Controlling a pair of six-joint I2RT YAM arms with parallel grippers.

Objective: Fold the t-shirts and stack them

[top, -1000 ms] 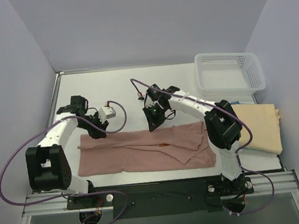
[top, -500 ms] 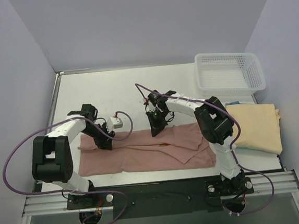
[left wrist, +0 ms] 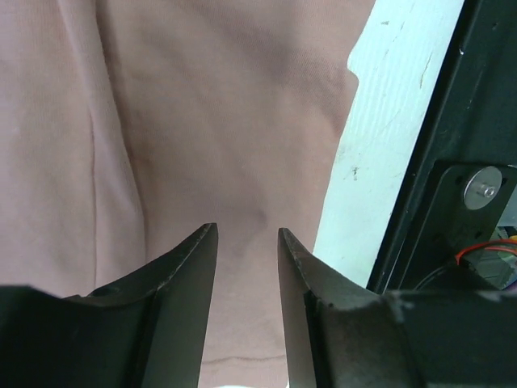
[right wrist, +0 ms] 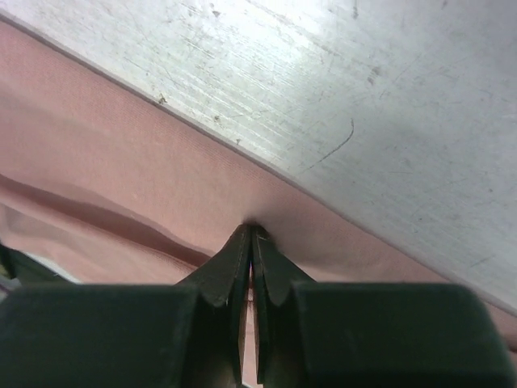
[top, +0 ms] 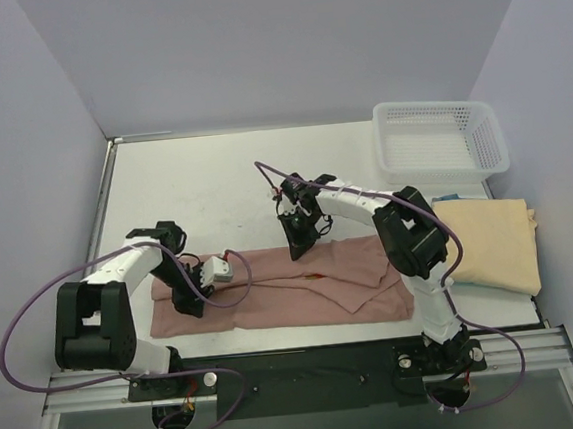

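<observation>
The pink shirt (top: 293,289) lies flat on the surface (top: 212,171) in a long strip, close to the arms. I see a loose flap folded over on its right part. The tan shirt (top: 495,246) sits folded at the right side, just beside the pink shirt. The white basket (top: 434,173) stands behind the tan shirt, at the back right.

My left tool (left wrist: 246,230) is over the left end of the pink shirt, near the front edge of the surface. Its two fingers stand a little apart, a narrow gap, with nothing between them.

My right tool (right wrist: 252,230) is squeezed tight. Its tips sit right on the far edge of the pink shirt, near the middle. I cannot tell if a bit of cloth is caught between them.
</observation>
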